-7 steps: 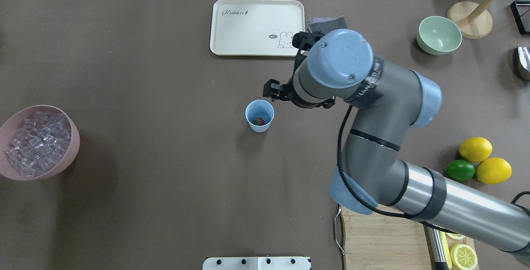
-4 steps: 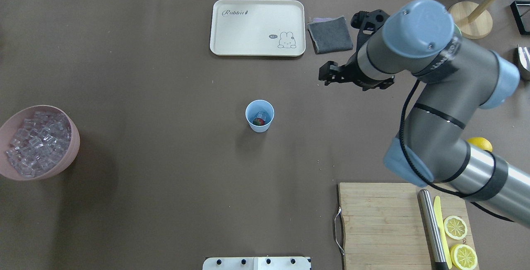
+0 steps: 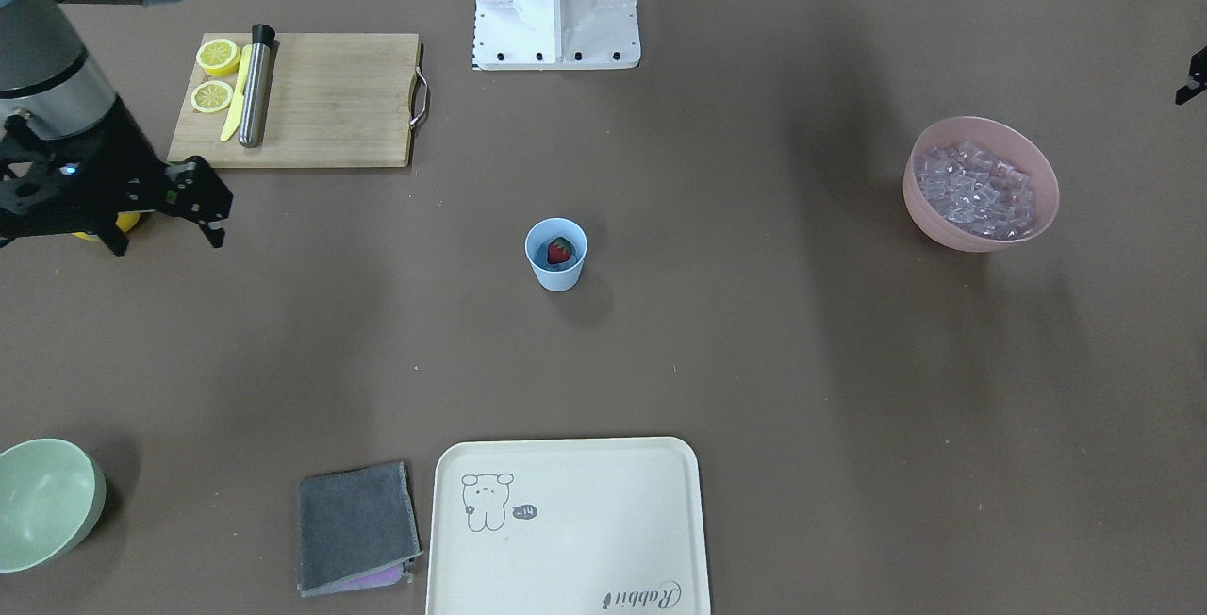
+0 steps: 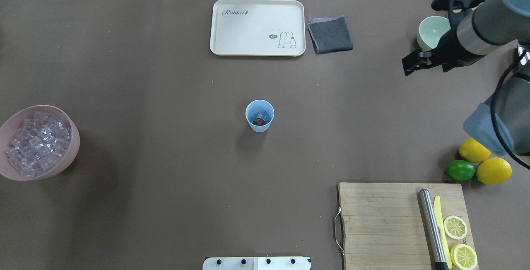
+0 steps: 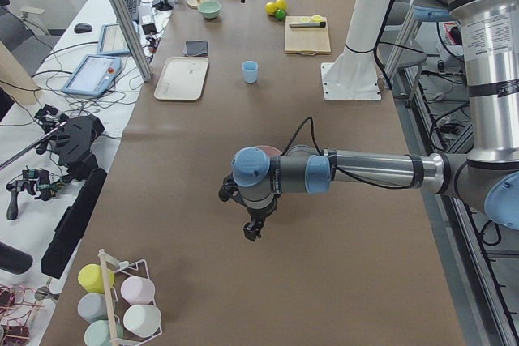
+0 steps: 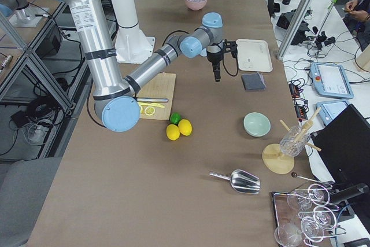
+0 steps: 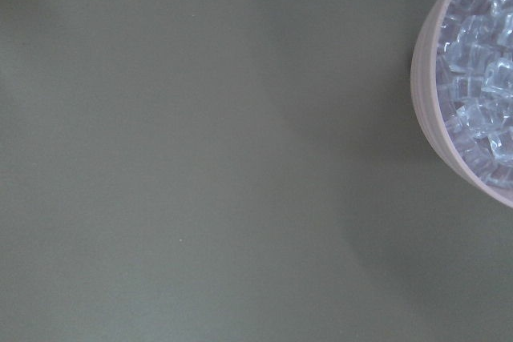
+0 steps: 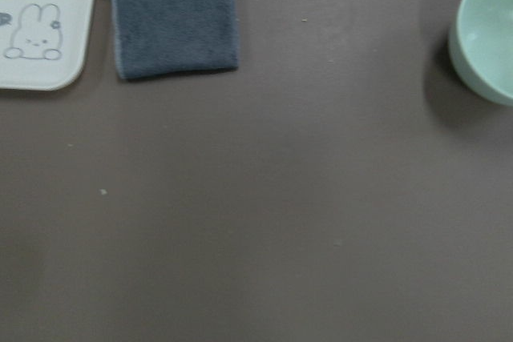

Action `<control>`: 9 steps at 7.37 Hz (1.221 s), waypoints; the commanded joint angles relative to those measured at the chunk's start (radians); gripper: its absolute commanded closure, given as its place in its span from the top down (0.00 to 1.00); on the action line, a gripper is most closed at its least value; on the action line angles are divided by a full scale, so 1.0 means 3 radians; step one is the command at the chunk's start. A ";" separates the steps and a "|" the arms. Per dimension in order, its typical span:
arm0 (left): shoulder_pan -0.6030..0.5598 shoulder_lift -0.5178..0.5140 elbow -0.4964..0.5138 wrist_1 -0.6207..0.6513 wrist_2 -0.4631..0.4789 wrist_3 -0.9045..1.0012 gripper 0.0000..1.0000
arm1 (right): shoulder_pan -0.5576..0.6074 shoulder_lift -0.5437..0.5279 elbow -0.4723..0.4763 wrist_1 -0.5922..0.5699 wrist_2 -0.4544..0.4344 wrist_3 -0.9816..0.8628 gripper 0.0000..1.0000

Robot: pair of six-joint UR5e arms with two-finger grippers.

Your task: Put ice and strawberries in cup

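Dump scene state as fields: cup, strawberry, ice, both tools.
cup: upright, mid-table
strawberry: inside the cup
ice: heaped in pink bowl; any in cup, cannot tell
right tool: open, empty, above bare table between grey cloth and green bowl
left tool: hangs beside the pink bowl; open or shut, cannot tell
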 commanded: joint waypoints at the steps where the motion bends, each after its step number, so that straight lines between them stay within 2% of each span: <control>1: -0.0259 -0.0160 -0.0048 0.0479 0.0227 0.0430 0.99 | 0.0496 -0.0454 -0.0002 0.0027 0.0366 -0.0935 1.00; 3: -0.0259 -0.0140 -0.0048 0.0473 0.0212 0.0430 0.99 | 0.1104 -0.1082 0.0003 0.0047 0.0496 -0.1861 1.00; 5: -0.0259 -0.0124 -0.0048 0.0458 0.0196 0.0430 0.99 | 0.1326 -0.1549 -0.0063 0.0423 0.0506 -0.2003 1.00; 7: -0.0259 -0.0124 -0.0043 0.0458 0.0191 0.0430 0.99 | 0.1647 -0.1633 -0.0271 0.0548 0.0603 -0.1977 1.00; 9: -0.0259 -0.0119 -0.0043 0.0453 0.0191 0.0430 0.99 | 0.2005 -0.1582 -0.0247 0.0275 0.0608 -0.1972 1.00</control>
